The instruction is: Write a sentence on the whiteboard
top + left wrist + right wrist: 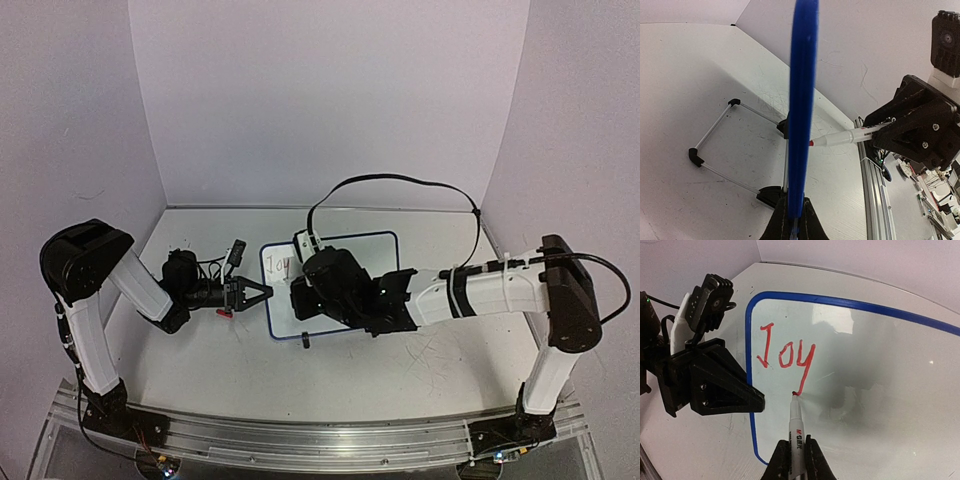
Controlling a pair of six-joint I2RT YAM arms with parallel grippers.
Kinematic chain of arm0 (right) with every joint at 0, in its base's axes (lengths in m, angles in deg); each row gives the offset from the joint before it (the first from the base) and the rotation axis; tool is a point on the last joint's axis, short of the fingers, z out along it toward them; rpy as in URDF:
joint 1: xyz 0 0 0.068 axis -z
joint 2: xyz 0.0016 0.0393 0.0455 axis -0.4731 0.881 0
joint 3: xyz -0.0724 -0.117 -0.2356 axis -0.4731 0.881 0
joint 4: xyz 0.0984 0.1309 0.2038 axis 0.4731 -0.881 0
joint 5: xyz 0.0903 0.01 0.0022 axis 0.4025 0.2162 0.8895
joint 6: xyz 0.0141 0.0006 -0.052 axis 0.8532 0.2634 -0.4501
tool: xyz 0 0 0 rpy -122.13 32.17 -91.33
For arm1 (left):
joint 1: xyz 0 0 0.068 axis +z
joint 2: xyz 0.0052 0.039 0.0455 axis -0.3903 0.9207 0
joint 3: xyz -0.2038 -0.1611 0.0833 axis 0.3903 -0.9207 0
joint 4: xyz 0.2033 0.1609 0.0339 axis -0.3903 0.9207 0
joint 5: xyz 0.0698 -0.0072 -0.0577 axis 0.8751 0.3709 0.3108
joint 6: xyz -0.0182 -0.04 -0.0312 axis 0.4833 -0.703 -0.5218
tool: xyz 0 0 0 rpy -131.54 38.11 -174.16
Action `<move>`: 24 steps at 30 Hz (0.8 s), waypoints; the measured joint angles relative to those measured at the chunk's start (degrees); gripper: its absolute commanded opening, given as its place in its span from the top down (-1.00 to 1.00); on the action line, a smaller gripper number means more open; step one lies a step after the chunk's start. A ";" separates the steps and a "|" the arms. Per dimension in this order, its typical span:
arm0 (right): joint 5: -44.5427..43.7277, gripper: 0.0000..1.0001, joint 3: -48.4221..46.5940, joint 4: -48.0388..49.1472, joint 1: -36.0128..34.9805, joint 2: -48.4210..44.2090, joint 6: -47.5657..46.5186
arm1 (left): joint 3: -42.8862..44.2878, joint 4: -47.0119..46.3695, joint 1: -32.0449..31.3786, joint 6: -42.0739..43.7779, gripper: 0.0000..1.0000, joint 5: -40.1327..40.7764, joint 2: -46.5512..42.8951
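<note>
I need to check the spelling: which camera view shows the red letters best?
The right wrist view: the red letters read "Joy" clearly on the whiteboard. The top view shows them tiny. The left wrist view shows only the board's blue edge.

One whiteboard (372, 250), with two black feet (771, 194). One marker (796, 420). Three red letters (787, 356) on it: J, o, y. Two arms, the left arm (90, 325) and the right arm (490, 290), one pincer each: left pincer (795, 215), right pincer (795, 455). One bench (400, 375)

Overhead, close wrist views: common whiteboard (279, 300)
</note>
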 measured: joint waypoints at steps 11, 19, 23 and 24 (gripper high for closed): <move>0.03 1.00 -2.15 -0.07 -0.14 0.45 -1.31 | -0.02 -0.05 0.02 0.04 1.00 -0.18 0.00; -1.09 1.00 3.69 0.00 0.92 -7.29 -1.32 | -0.04 -0.07 0.02 0.04 1.00 -0.24 -0.02; -1.61 1.00 3.56 0.17 1.69 -7.04 -1.75 | -0.07 -0.07 0.02 0.04 1.00 -0.24 -0.02; -1.77 1.00 3.36 0.15 1.77 -6.84 -1.91 | -0.07 -0.07 0.02 0.04 1.00 -0.24 -0.02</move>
